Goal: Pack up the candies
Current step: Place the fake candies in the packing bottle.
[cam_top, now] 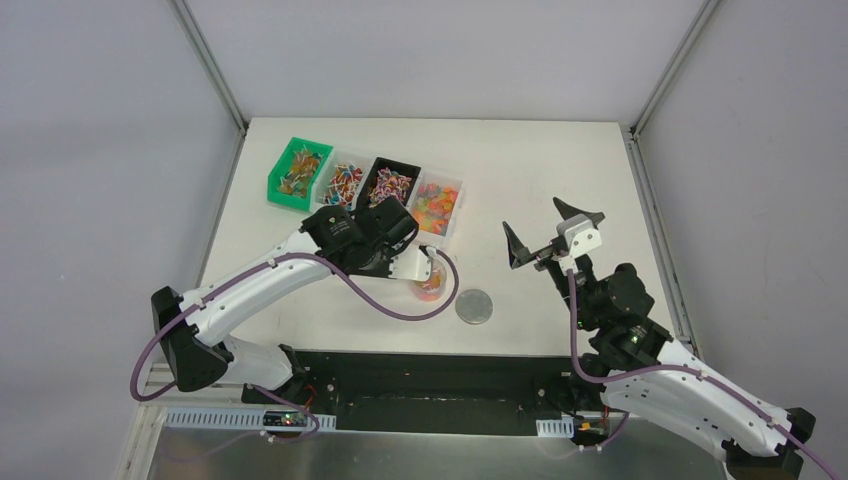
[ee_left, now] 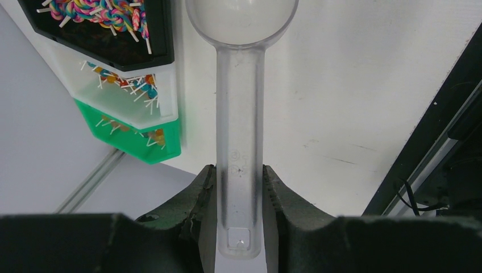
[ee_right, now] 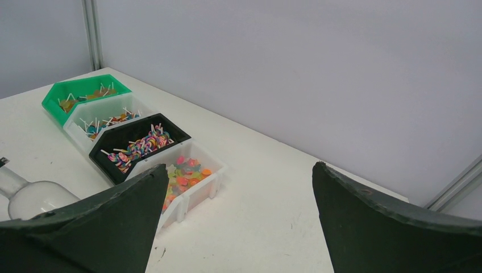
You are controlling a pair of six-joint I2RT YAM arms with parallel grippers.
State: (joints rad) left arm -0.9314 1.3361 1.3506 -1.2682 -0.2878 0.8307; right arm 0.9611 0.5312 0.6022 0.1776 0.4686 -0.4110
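The candies lie sorted in four bins at the back left. Orange, red and yellow gummies [cam_top: 437, 203] fill the rightmost white bin [ee_right: 211, 183], and swirl lollipops [ee_left: 102, 12] fill the black bin [cam_top: 389, 182]. My left gripper [cam_top: 408, 260] is shut on the handle of a clear plastic scoop [ee_left: 240, 131]; its round bowl [ee_left: 241, 20] looks empty. Just in front of that gripper stands a small clear cup [cam_top: 430, 287] with orange candies inside. My right gripper [cam_top: 550, 235] hovers to the right, open, nothing between its fingers [ee_right: 113, 222].
A grey round lid disc [cam_top: 474, 306] lies on the white table near the front edge, right of the cup. A green bin [cam_top: 297, 172] and a second white bin [cam_top: 341, 182] hold stick candies. Grey walls and metal rails [cam_top: 210, 60] surround the table.
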